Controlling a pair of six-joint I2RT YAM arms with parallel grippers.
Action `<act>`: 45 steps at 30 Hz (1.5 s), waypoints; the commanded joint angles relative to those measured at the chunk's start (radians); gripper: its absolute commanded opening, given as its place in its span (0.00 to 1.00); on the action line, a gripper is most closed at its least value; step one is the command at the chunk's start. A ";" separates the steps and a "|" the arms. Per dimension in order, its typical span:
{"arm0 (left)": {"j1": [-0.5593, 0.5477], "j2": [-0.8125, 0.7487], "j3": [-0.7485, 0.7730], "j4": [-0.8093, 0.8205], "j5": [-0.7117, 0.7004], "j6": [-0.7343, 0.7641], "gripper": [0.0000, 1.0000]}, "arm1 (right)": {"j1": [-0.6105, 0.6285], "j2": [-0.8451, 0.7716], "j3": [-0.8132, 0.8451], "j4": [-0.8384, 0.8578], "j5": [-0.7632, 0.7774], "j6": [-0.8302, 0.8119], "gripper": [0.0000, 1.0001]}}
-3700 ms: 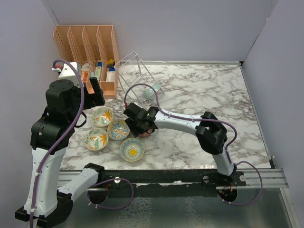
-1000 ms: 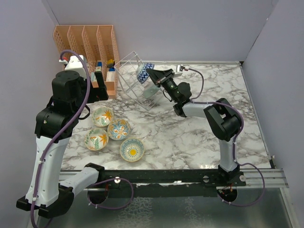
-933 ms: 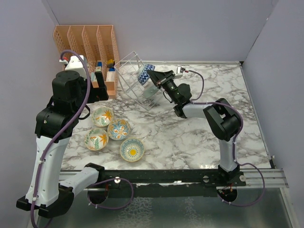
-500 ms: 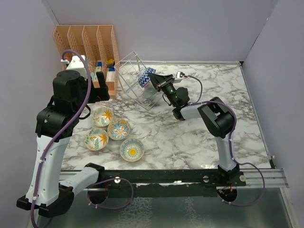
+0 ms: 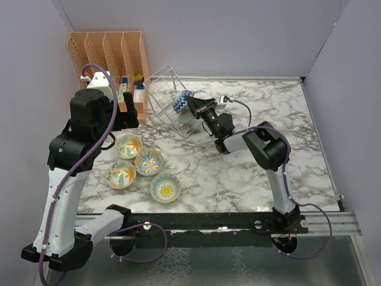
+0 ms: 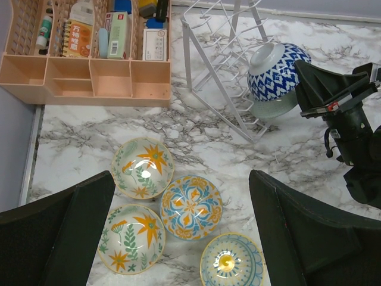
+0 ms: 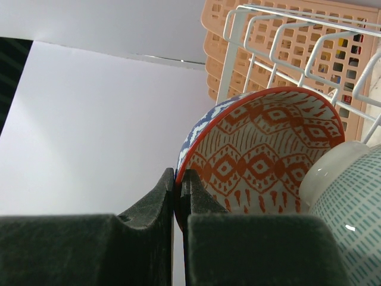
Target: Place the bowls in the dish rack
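While right tool (image 7: 177, 179) clamps the blue-patterned bowl (image 7: 262, 143) at the dish rack (image 5: 161, 89), unseated release risks cracking against teal bowl (image 7: 351, 208).

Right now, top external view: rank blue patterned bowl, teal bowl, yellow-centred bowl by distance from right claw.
1. Blue patterned bowl, pinched in the right claw.
2. Teal bowl, in the dish rack just beneath.
3. Yellow-centred bowl, near side of the table.

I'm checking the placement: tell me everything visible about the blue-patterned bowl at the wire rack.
The blue-patterned bowl looks like glazed ceramic: blue-and-white diamonds outside, red diamonds and rim inside, white foot. It is tipped on its side among the dish rack wires, beside the teal bowl. The right gripper pinches its rim.
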 commanded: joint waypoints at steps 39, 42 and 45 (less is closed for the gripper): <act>-0.005 -0.023 0.008 0.015 0.037 -0.002 0.99 | 0.019 -0.110 -0.094 -0.176 0.111 0.055 0.44; -0.006 -0.026 0.015 0.019 0.030 -0.004 0.99 | 0.018 -0.141 -0.106 -0.242 0.112 0.059 0.45; -0.006 -0.026 0.024 0.020 0.025 -0.005 0.99 | 0.017 -0.158 -0.115 -0.285 0.112 0.065 0.45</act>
